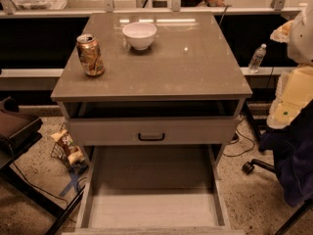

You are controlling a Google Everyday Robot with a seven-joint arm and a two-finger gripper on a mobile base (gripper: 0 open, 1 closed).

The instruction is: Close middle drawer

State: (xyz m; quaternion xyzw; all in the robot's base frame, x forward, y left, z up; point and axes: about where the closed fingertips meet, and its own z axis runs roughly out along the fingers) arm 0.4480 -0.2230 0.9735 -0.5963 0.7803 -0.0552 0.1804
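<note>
Because the middle drawer (151,207) stands pulled far out toward the camera, its pale wood-grain floor bare and its front panel cut off by the lower edge of the view, the job is one long, straight push. The claw (288,31) seems to be the pale shape high at the right edge, above the level of the desk (195,77) and well apart from the drawer. Whether it is released or clenched I cannot tell.

To do this well, I judge it should come down and round to the outer face of the front panel, meeting it near the middle of its width, not at a corner. An off-centre push would likely twist the drawer on its side rails and jam it. Press flat against the panel and drive straight back toward the desk. Stop when the front lines up under the upper drawer (195,131), whose dark loop handle (151,136) marks the centre line to aim along.

On the way down, keep wide of the dark blue cloth (293,165) hanging just right of the drawer, since it could snag the arm. The can (90,55) and the white bowl (140,35) sit on the desk top, and a low push should not disturb them.
</note>
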